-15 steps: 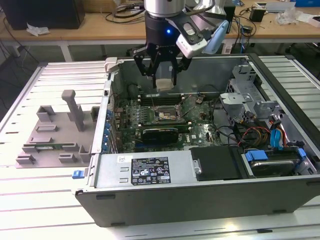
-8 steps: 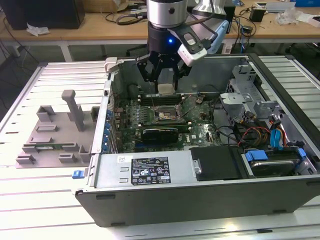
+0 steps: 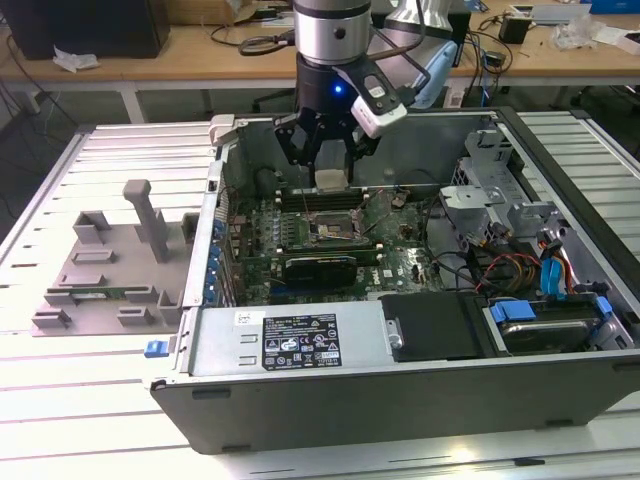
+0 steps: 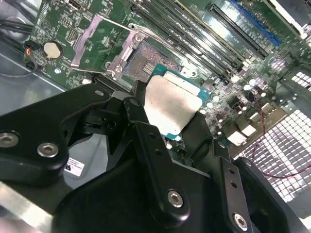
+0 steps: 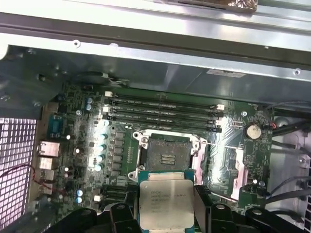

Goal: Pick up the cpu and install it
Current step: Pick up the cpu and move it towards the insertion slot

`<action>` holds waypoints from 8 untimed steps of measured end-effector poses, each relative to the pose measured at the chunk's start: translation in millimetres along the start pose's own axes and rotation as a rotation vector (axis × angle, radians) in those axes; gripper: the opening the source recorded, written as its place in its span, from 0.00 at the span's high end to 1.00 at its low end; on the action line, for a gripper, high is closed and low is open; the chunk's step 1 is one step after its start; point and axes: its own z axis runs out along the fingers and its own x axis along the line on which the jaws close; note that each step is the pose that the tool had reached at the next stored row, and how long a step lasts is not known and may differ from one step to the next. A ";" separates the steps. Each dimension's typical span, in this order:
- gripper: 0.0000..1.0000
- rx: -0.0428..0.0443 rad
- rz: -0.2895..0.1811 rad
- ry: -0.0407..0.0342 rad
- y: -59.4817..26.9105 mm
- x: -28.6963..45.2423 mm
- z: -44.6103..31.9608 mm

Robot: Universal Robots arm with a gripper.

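Note:
The cpu (image 3: 331, 179) is a small square chip with a silvery-grey top, and my gripper (image 3: 331, 168) is shut on its two opposite edges. It hangs inside the open computer case (image 3: 400, 385), just above the motherboard. In the first wrist view the cpu (image 5: 165, 200) sits between the black fingers (image 5: 201, 204), a little short of the open socket (image 5: 167, 155), whose metal load plate is flipped up. The second wrist view shows the cpu (image 4: 171, 103) from above, past the gripper's fingers, beside the socket (image 4: 141, 60).
A grey plastic tray (image 3: 110, 270) lies outside the case at the exterior view's left. Memory slots (image 5: 163, 109) run beside the socket. A drive cage (image 3: 500, 195), coloured cables (image 3: 545, 270) and a black box (image 3: 435, 325) fill the case's other end.

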 end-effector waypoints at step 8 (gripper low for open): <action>0.45 0.0003 0.019 -0.0008 1.9 -0.5 8.9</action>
